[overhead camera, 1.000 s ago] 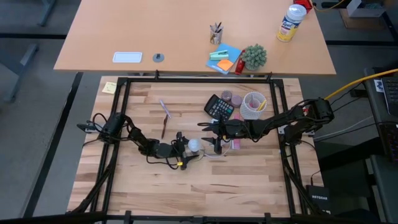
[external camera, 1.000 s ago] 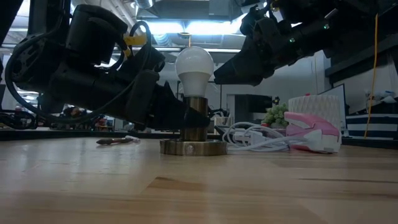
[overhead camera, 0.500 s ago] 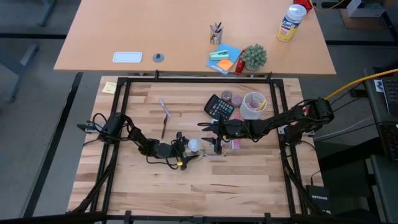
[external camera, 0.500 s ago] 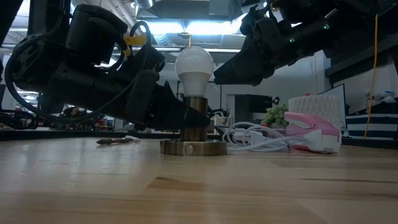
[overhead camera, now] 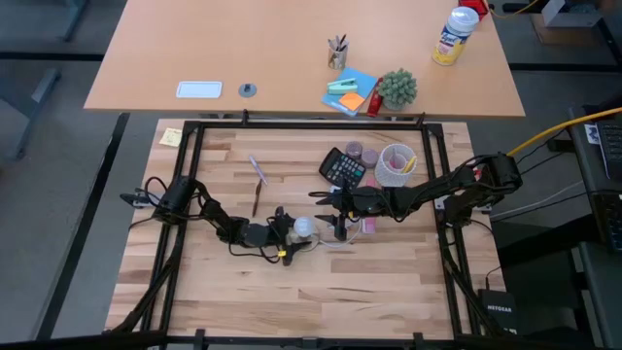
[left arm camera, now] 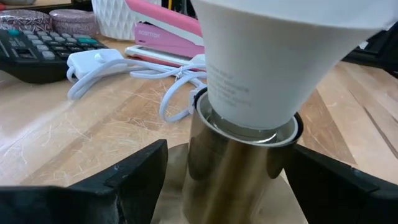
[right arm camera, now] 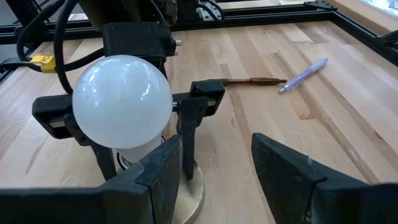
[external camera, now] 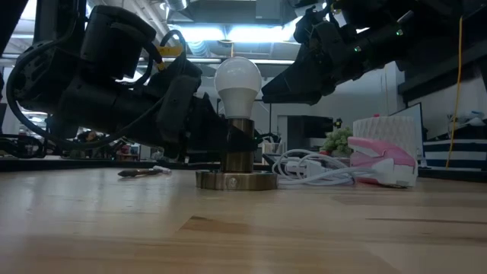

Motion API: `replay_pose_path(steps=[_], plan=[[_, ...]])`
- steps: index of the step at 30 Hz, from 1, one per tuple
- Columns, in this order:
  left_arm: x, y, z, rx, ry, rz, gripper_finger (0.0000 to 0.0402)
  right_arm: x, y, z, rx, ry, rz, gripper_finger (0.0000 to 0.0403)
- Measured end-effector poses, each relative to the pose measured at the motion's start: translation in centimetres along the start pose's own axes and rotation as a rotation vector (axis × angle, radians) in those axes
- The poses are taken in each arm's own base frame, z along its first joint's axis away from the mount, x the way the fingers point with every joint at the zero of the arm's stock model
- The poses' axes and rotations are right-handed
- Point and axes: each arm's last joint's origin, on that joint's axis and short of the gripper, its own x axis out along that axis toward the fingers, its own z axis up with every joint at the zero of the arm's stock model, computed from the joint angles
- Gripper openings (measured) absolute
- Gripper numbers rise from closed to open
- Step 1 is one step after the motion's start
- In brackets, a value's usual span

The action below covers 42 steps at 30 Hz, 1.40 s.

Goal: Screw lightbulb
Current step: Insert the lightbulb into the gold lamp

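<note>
Bulb (external camera: 237, 79) stands upright in a brass-coloured socket (external camera: 241, 144) on a round base (external camera: 236, 180) near the middle of the wooden table (overhead camera: 321, 282), its white dome up and its neck seated in the socket's rim. The left gripper (overhead camera: 282, 228) reaches in low from the left, its two fingers (left arm camera: 134, 171) spread wide on either side of the socket; the left wrist view shows a gap between the left finger and the metal, so it grips nothing. The right gripper (overhead camera: 335, 226) hangs just beside the bulb on the other side, a little above it in the low view, its fingers (right arm camera: 163, 168) parted as well and empty, the bulb in front of them rather than between them. Against the frames from a second and half a second ago almost nothing differs: bulb, socket and right arm sit in the same places, and both grippers are as wide open as they were. The only change is a slight shift of the left arm's wrist and its looped cable in the low view. Just behind the base lies a coiled white cord (external camera: 312, 169), then a pink stapler (external camera: 383, 164). Farther back on the table are a calculator (overhead camera: 343, 167), a white cup (overhead camera: 395, 163) and a pen (overhead camera: 258, 171).
</note>
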Motion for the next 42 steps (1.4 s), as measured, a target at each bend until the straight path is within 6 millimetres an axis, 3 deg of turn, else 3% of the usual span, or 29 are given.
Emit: replay_pose_path(steps=[18, 27, 42], plan=[[-0.7, -1.2, -0.3, 0.012, 0.007, -0.044, 0.0304, 0.0, 0.0, 0.0, 0.0, 0.0, 0.0, 0.0198], [-1.0, -0.8, -0.6, 0.106, 0.009, -0.003, 0.0304, 0.0, 0.0, 0.0, 0.0, 0.0, 0.0, 0.0198], [-5.8, 1.1, 2.4, -0.022, -0.041, -0.004, 0.0304, 0.0, 0.0, 0.0, 0.0, -0.001, 0.0, 0.0198]])
